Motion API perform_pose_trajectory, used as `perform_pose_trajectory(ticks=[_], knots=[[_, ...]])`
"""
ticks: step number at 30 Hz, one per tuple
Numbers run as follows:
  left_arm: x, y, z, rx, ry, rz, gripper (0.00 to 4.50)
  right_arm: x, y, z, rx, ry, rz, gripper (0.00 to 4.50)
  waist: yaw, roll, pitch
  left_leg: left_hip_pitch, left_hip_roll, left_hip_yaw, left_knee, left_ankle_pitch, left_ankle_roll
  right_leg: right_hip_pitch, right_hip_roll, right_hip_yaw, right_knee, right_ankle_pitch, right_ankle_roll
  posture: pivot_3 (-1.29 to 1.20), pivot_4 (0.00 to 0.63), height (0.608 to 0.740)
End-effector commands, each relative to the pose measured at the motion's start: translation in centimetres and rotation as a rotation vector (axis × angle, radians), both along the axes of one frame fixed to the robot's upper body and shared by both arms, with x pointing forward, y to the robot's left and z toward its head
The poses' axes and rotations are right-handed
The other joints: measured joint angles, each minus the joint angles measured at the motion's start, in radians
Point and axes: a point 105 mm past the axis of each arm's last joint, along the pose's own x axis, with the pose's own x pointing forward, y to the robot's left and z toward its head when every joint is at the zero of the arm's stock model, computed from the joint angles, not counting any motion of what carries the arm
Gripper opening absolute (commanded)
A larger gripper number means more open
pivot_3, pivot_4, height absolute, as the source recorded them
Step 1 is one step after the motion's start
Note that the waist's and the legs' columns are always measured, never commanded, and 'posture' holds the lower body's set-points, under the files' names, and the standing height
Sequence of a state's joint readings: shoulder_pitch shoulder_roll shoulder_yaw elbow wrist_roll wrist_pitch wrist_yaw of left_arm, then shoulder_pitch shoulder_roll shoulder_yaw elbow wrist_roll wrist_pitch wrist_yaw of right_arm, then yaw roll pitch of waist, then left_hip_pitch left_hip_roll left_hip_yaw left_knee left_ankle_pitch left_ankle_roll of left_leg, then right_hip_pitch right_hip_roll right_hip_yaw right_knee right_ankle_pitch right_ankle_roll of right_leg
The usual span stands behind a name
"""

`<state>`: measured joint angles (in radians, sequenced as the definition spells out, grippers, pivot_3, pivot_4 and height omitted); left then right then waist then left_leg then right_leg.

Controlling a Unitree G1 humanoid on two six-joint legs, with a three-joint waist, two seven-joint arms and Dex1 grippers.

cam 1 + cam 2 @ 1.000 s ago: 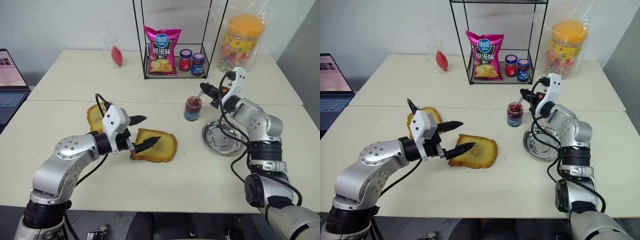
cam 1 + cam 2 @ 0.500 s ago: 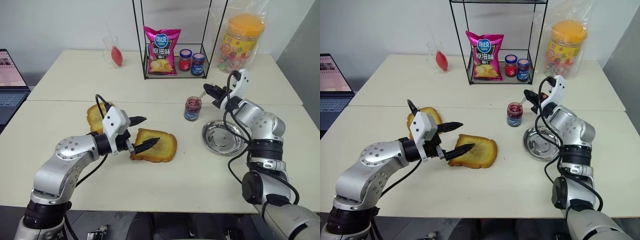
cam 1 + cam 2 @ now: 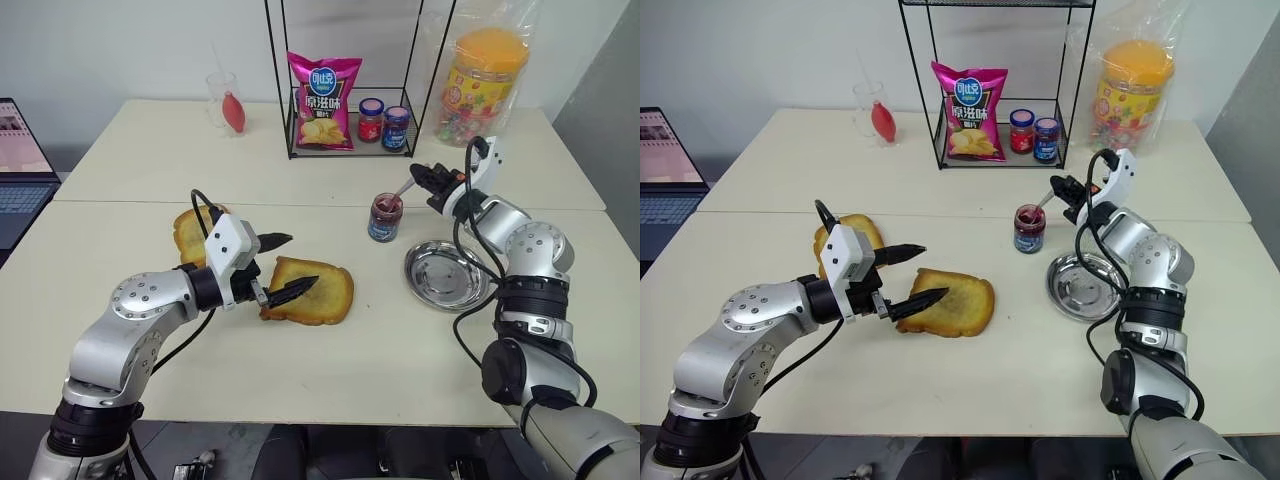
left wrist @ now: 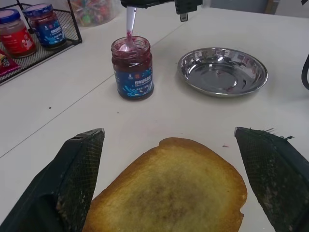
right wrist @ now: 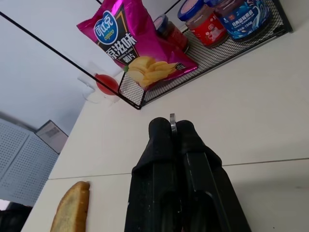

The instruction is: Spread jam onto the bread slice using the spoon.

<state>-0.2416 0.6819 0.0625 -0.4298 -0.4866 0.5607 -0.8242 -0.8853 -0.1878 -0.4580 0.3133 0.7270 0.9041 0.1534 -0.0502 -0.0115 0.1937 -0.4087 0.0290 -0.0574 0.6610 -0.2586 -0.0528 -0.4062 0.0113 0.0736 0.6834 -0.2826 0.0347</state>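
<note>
Item: spoon [image 4: 129, 29], slim, stiff, likely slick with jam, pinched at its handle tip in my closed right gripper [image 3: 424, 177], bowl dipped in the jam [image 4: 131, 67] jar, far right of the bread slice [image 3: 310, 290], which my spread-open left gripper [image 3: 283, 264] straddles.

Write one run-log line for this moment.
right gripper: shut on spoon, bowl in jam | left gripper: open over bread slice

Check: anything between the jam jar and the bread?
Nothing: bare table between jam jar and bread, clearest in the left wrist view.
</note>
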Motion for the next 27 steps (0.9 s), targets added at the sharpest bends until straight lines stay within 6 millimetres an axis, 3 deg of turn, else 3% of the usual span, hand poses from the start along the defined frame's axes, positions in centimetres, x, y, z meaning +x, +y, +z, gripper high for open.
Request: perform_pose_trajectory(ticks=[1, 27], knots=[[-0.38, -0.27, 0.4, 0.011, -0.029, -0.025, 4.5, -0.12, 0.17, 2.53, 0.056, -0.06, 0.015, 0.02, 0.0, 0.0, 0.0, 0.0, 0.0, 0.0, 0.0, 0.0, 0.0, 0.0, 0.0, 0.0, 0.0, 0.0, 0.0, 0.0, 0.15, 0.74], [-0.54, -0.64, 0.52, 0.018, -0.031, -0.043, 4.5, -0.19, -0.39, 2.78, 0.062, -0.071, 0.006, 0.02, -0.005, 0.0, 0.0, 0.0, 0.0, 0.0, 0.0, 0.0, 0.0, 0.0, 0.0, 0.0, 0.0, 0.0, 0.0, 0.0, 0.15, 0.74]])
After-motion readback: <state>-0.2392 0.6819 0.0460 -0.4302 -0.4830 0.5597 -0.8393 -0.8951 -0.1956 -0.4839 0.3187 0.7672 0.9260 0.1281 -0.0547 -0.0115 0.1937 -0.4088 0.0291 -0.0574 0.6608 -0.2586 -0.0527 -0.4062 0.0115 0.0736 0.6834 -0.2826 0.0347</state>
